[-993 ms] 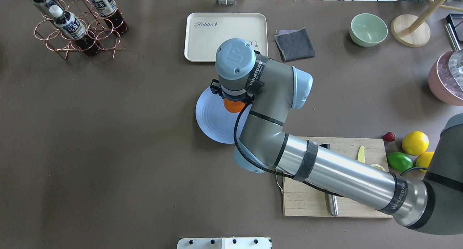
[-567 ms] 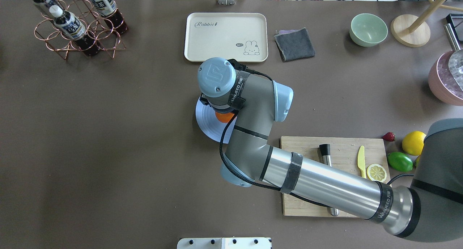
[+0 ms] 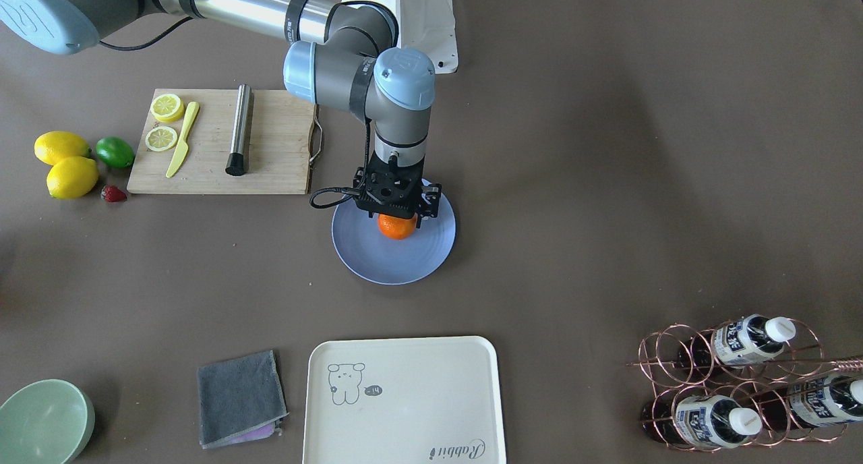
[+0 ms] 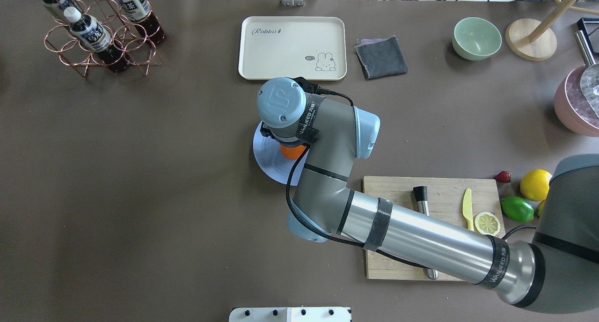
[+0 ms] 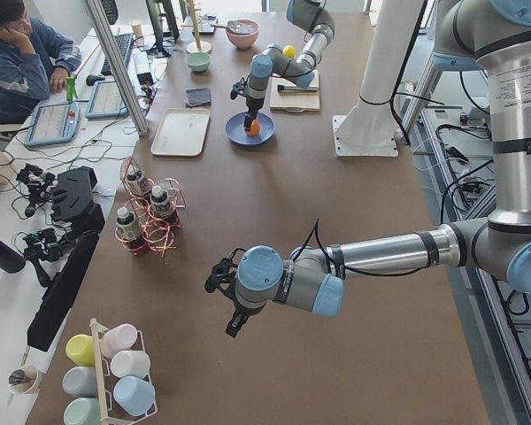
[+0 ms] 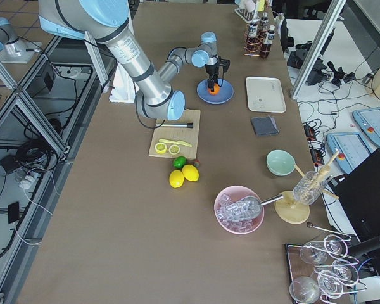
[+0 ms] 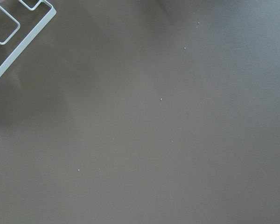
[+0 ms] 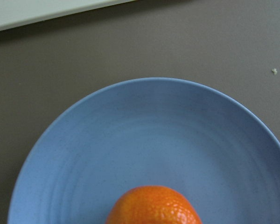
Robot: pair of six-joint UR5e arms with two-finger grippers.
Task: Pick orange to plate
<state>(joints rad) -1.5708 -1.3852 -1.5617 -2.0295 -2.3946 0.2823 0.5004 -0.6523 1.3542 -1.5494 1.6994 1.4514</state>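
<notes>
Jaws of the right gripper (image 3: 398, 220) open just above the orange (image 3: 396, 229) on the plate (image 3: 374, 262); tray (image 3: 404, 396) reads "Rabbit", arm strap (image 4: 500, 265) "WANJEED".

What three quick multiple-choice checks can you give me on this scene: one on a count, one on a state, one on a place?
1. How many whole lemons lie by the lime?
A. one
B. two
C. four

2. How is the steel rod on the cutting board placed?
A. standing upright
B. lying flat
C. held in a gripper

3. Where is the orange?
A. on the cutting board
B. beside the lime
C. on the plate, right under the right gripper

Answers:
1 B: the front-facing view shows two whole yellow lemons next to the lime.
2 B: the rod lies on its side on the board.
3 C: the front-facing and right wrist views show the orange on the blue plate, just below the gripper.
</notes>
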